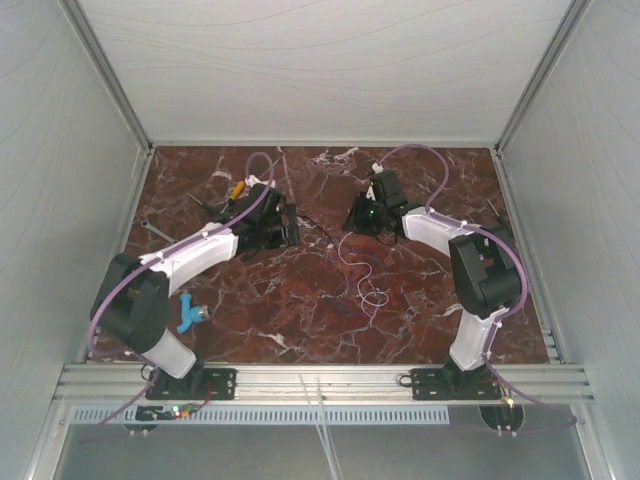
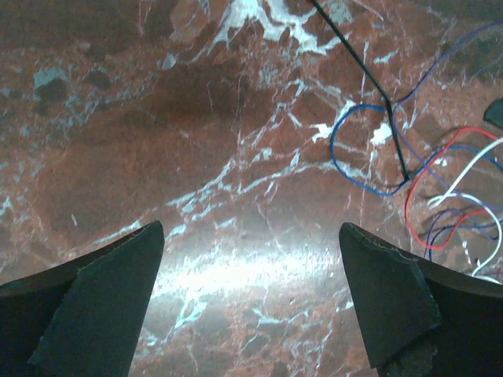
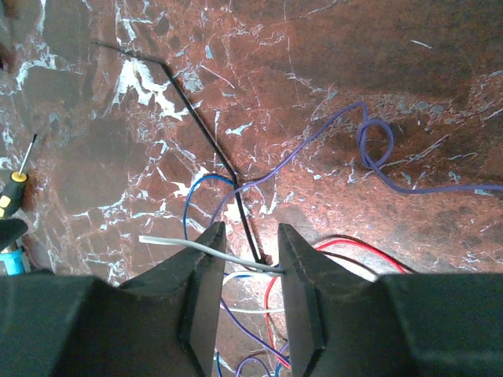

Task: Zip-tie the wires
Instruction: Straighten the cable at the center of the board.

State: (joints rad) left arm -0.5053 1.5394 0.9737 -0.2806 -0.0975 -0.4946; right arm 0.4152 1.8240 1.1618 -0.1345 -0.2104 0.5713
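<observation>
Red-brown marble tabletop from the top: left gripper at 10 o'clock of centre, right gripper at 1 o'clock, the wires a thin pale tangle at 6 o'clock of the right gripper, orange-handled tool at 11 o'clock. Left wrist: left gripper released, fingers wide apart, nothing between them. Blue, red and white loops of the wires lie at 3 o'clock, with a black zip tie running in from 12 o'clock. Right wrist: right gripper partly released, narrow gap. A grey strand and the zip tie's end cross that gap, unclamped. Wires sit at 6 o'clock under the fingers, and a purple strand runs to 2 o'clock.
</observation>
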